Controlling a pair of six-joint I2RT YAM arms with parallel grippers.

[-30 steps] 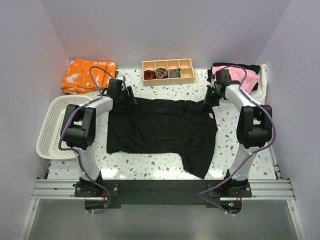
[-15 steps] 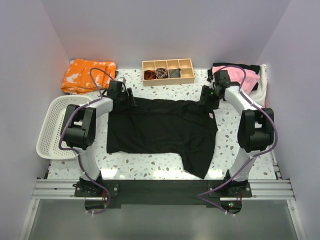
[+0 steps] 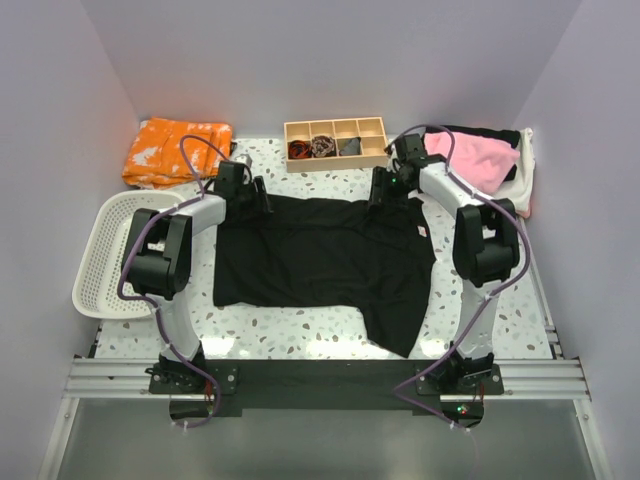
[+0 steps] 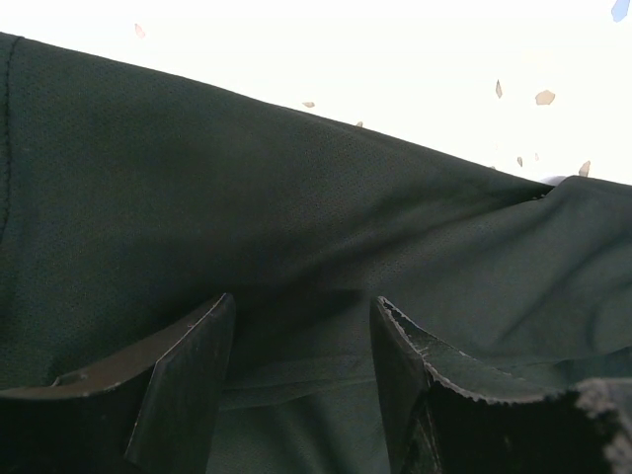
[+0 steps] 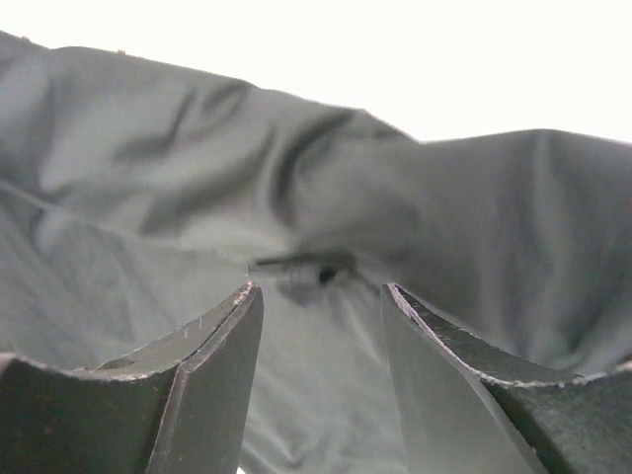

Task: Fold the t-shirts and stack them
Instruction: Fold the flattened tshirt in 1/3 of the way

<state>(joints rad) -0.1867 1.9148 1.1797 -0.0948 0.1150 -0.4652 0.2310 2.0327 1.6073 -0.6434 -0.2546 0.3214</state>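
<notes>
A large black t-shirt lies spread across the middle of the table, a small white label near its right edge. My left gripper hovers open over the shirt's far left corner; the left wrist view shows dark cloth below the spread jaws, nothing pinched. My right gripper stands open over the far edge of the shirt, right of centre; wrinkled cloth fills the gap between its fingers. More t-shirts, pink on black and white, are piled at the back right.
An orange patterned cloth lies at the back left. A wooden divided tray with small rolled fabrics stands at the back centre. A white plastic basket sits at the left edge.
My right gripper has opened and slid left along the shirt's far edge, away from the right corner. The left gripper has stayed put, open.
</notes>
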